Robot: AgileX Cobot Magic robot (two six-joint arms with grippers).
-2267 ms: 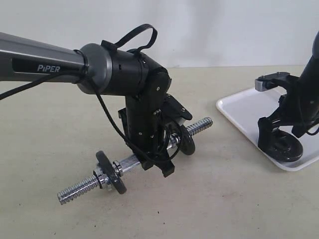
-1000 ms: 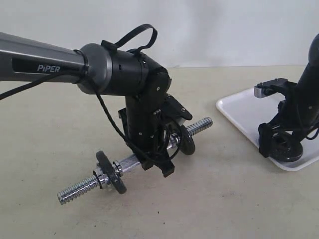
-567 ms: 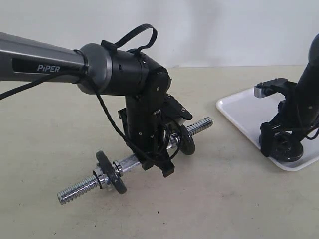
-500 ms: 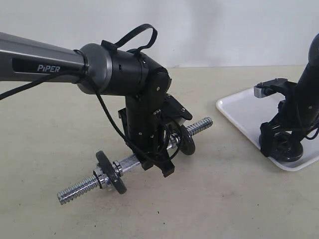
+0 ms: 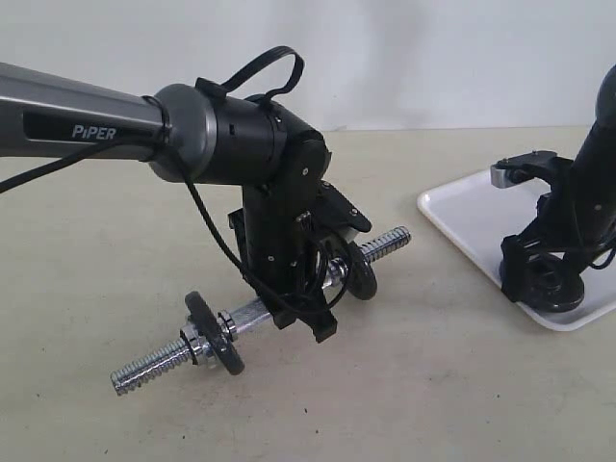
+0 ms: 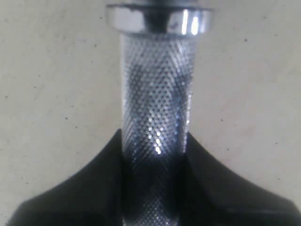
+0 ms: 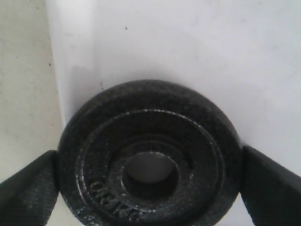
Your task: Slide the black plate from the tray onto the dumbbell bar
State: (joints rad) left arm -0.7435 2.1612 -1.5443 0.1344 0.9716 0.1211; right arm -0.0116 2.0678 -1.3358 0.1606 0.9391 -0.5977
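Cast-iron plate (image 7: 150, 117) at the tray (image 7: 188, 47) edge: heavy, rough, rigid. Your right claw (image 7: 150, 176) clamps its rim; the left claw (image 6: 154, 157) clamps the bar (image 6: 157, 84).

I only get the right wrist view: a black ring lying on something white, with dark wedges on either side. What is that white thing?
Observer: It's a flat white tray with a low rim, at the right of the exterior view.
Operator: And where is the bar the ring goes on?
Observer: The dumbbell bar is off the tray, to its left. The left gripper has its jaws around the bar's knurled middle.
Operator: Is the bar bare?
Observer: No. It carries a black disc toward its far end and a second disc beside the threaded end nearest the tray.
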